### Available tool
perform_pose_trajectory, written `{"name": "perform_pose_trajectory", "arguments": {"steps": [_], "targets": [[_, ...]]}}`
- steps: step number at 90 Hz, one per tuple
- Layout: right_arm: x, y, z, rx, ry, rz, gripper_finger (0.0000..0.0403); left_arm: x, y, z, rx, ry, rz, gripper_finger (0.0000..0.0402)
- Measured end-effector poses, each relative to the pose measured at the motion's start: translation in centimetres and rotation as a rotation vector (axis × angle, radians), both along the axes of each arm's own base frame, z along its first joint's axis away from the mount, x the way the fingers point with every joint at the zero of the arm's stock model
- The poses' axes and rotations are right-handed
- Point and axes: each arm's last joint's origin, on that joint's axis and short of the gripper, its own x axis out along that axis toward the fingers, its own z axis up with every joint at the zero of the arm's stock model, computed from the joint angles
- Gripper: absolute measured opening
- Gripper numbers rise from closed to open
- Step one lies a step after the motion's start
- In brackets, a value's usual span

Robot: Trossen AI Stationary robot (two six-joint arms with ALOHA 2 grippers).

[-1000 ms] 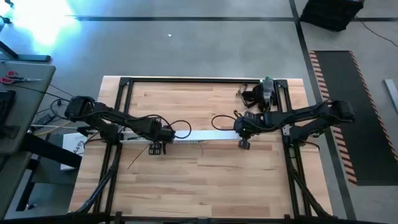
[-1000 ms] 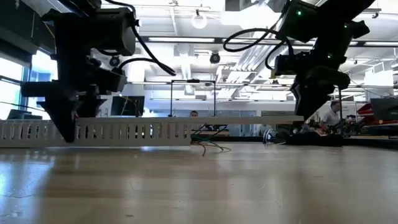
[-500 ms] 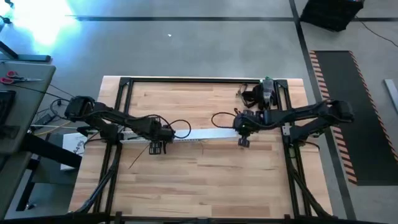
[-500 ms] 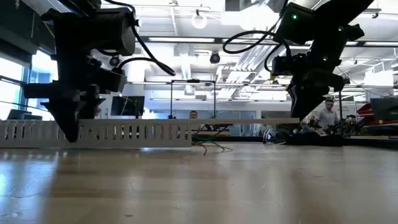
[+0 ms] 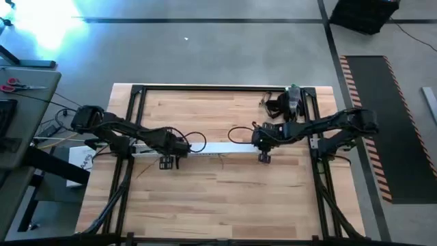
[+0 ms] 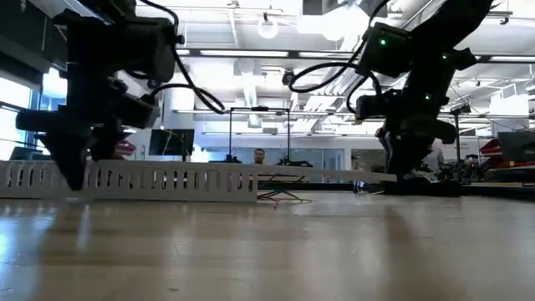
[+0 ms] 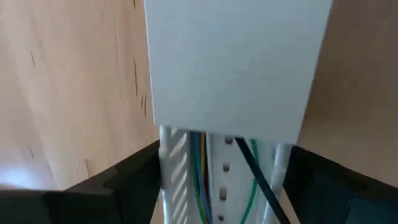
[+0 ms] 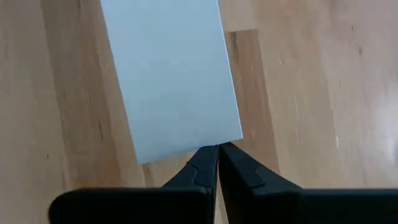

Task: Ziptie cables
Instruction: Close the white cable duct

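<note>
— What changed just now?

— A second ago our right gripper (image 5: 261, 158) held the far end of the white cover strip (image 5: 229, 147) up in the air. Now that end sits lower, near the bench (image 5: 225, 198), so the lid is coming down, we think.

— Where are the cables (image 7: 200, 186)?

— Inside the slotted channel (image 7: 180, 186), near the bench's left edge. Our left wrist view shows them, half under the strip. Our left gripper (image 5: 166, 162) is spread around the channel.

— And the right one?

— Its wrist view shows the fingers (image 8: 202, 171) pressed together at the strip's corner.
</note>
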Motion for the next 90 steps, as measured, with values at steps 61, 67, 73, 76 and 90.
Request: {"name": "perform_pose_trajectory", "arguments": {"steps": [61,67,73,76,90], "targets": [[-0.6,0.1,2.2,0.008,0.220,0.023,0.0000,0.7,-0.1,-0.9,-0.041,-0.107,-0.067,0.0210],[-1.1,0.1,2.3,0.016,0.274,0.020,0.0000,1.2,-0.2,-0.9,-0.046,-0.155,-0.073,0.0209],[-1.4,0.2,2.2,0.021,0.303,0.016,0.0000,1.5,-0.4,-0.8,-0.050,-0.183,-0.086,0.0208],[-1.6,0.2,2.2,0.028,0.317,0.009,0.0000,1.6,-0.5,-0.8,-0.049,-0.198,-0.092,0.0208],[-2.2,0.2,2.1,0.035,0.371,0.001,0.0000,2.2,-0.9,-0.8,-0.050,-0.266,-0.108,0.0207]]}}
